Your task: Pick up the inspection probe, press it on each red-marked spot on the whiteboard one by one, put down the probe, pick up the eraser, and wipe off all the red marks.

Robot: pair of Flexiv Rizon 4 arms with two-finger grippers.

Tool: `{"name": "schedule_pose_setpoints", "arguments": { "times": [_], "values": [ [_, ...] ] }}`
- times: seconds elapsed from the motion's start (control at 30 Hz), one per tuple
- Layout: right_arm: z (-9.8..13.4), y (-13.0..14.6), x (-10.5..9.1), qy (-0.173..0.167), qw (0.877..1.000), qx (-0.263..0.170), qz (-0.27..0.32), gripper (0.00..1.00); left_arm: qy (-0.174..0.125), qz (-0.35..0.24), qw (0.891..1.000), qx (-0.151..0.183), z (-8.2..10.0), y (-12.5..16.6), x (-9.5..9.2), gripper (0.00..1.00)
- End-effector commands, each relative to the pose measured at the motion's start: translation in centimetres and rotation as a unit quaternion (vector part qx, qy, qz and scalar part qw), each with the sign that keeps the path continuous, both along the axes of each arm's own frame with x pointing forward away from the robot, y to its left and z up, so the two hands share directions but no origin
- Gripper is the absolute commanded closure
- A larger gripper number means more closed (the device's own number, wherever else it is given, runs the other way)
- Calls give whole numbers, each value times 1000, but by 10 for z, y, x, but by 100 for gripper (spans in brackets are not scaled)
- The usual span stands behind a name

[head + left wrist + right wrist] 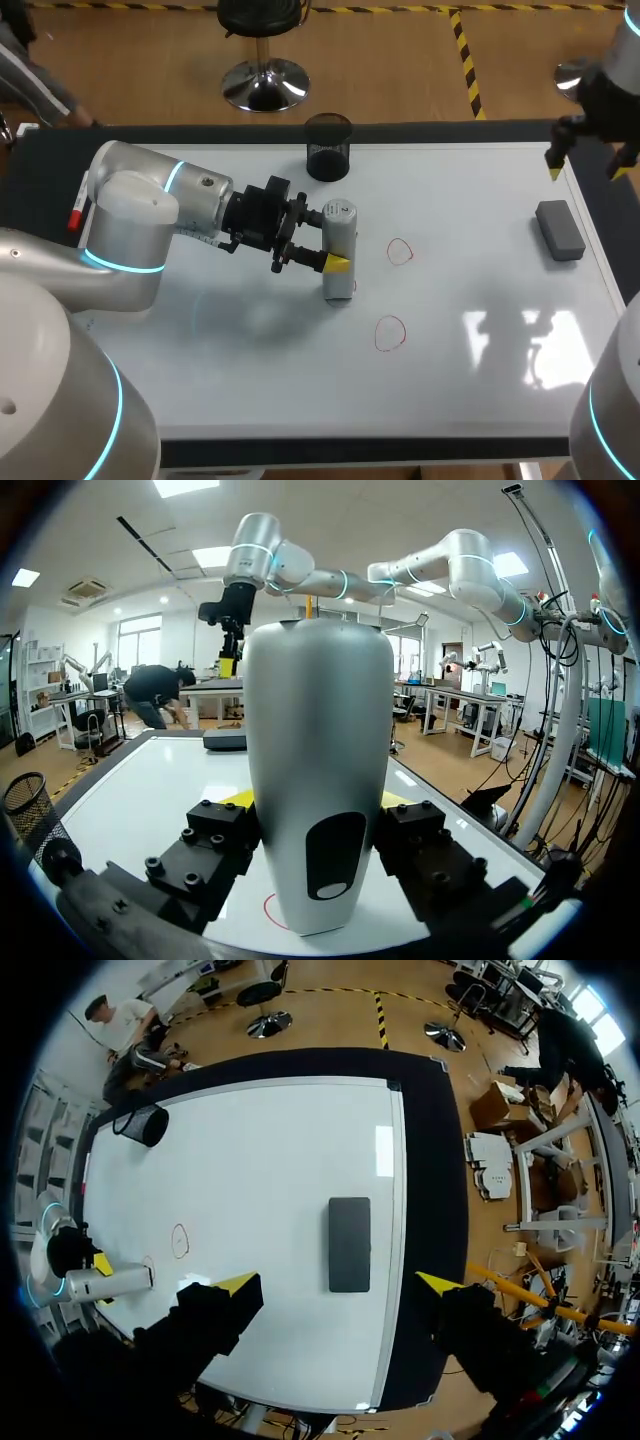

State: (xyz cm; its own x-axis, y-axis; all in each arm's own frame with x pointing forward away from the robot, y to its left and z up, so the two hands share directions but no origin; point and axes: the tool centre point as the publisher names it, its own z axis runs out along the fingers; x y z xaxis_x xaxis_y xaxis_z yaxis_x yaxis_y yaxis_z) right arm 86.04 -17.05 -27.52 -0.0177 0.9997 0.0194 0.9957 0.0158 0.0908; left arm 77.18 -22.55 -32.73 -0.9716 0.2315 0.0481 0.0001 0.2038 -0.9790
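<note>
Left gripper [318, 802] clamps the upright probe [318, 710], tip at a red mark [268, 911]; right gripper [335, 1282] gapes, eraser [349, 1243] just ahead.

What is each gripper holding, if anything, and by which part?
The left gripper holds the inspection probe upright by the middle of its body, one finger on each side. The right gripper is open and holds nothing.

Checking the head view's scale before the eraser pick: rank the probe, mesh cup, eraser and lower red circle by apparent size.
1. inspection probe
2. mesh cup and eraser: too alike to rank
3. lower red circle
</note>
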Motion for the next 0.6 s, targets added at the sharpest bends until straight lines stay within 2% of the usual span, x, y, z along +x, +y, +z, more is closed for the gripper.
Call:
{"name": "schedule_pose_setpoints", "arguments": {
  "times": [0.03,0.27,0.6],
  "values": [
    [-11,-2,6,5,1000,1,0,0,0,0,1000,0,-6,1,-1,100],
    [-31,-7,11,14,1000,-4,0,0,0,0,1000,0,-6,1,-1,100],
    [-47,-12,15,16,1000,-5,14,0,0,0,1000,0,-6,1,-1,100]
  ]
}}
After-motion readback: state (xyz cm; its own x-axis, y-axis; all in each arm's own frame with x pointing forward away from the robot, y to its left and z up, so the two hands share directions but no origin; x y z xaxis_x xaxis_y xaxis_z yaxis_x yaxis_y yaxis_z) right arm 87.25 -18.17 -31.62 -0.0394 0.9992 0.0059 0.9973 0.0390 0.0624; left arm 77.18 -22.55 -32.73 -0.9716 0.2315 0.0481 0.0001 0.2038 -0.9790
